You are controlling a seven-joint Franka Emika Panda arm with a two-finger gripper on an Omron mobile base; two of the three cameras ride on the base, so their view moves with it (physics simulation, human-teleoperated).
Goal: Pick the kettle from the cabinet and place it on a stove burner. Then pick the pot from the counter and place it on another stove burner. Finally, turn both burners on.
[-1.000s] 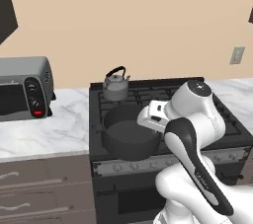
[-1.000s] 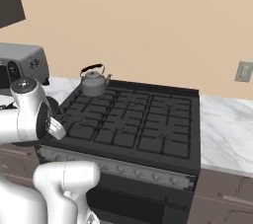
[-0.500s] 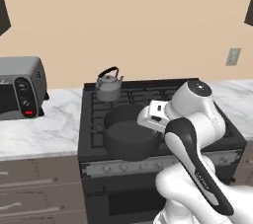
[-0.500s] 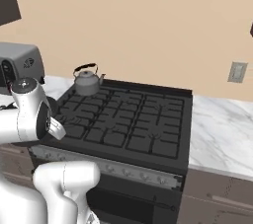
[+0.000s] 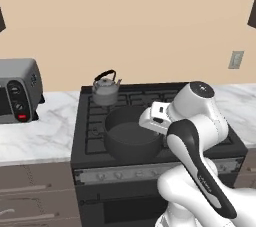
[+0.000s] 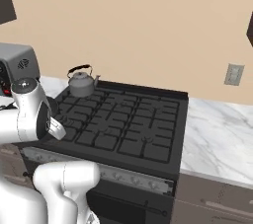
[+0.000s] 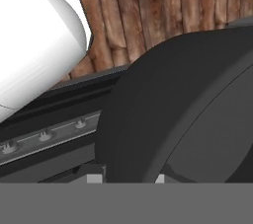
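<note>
Hand view: round, matte dark pot (image 7: pixel 197 104) sits right against the gripper (image 7: pixel 126 178); can't tell if it's gripped.

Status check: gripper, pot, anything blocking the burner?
Gripper shut on pot rim. Pot short of the stove's front edge, not yet over a burner. Kettle on rear-left burner, apart from pot.

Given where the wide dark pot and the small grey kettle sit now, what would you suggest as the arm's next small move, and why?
Probably carry the wide dark pot forward over a free burner: the small grey kettle already stands on the rear-left burner, and the gripper appears closed on the pot's rim.
</note>
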